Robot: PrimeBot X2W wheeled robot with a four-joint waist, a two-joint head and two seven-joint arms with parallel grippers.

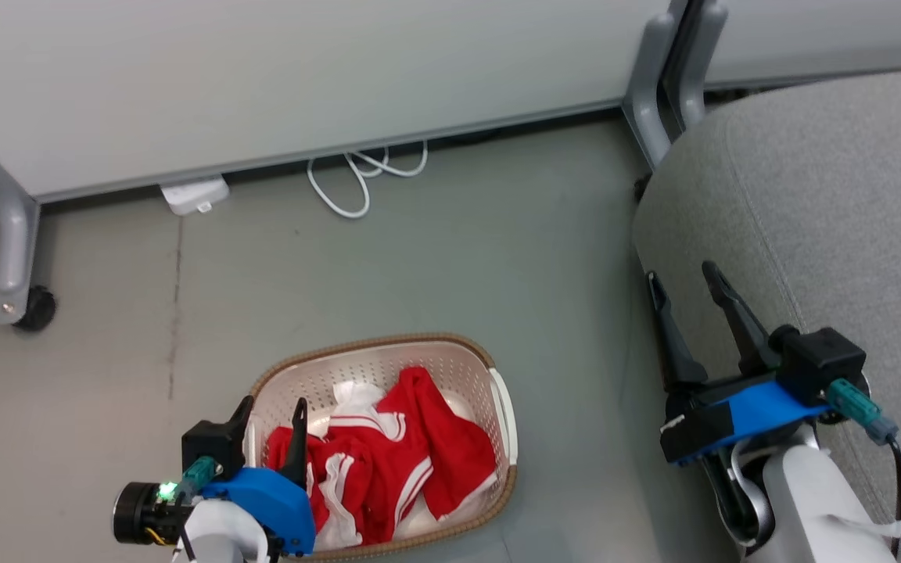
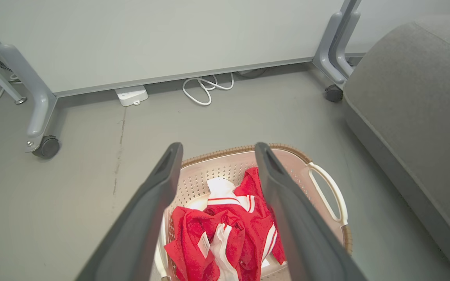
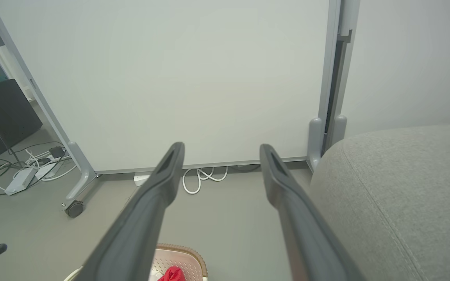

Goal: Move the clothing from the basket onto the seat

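Spread empty, my left gripper (image 1: 274, 402) is hovering over the clothing (image 1: 403, 453) heaped in the basket (image 1: 372, 342), my right gripper (image 1: 680, 270) hanging open by the bare seat (image 1: 826, 195).

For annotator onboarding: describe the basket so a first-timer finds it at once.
Start at the big grey seat on the right, then look left across the grey floor. The basket stands there, apart from the seat. It is the only cream perforated tub with a brown woven-look rim, holding red clothing with white stripes.
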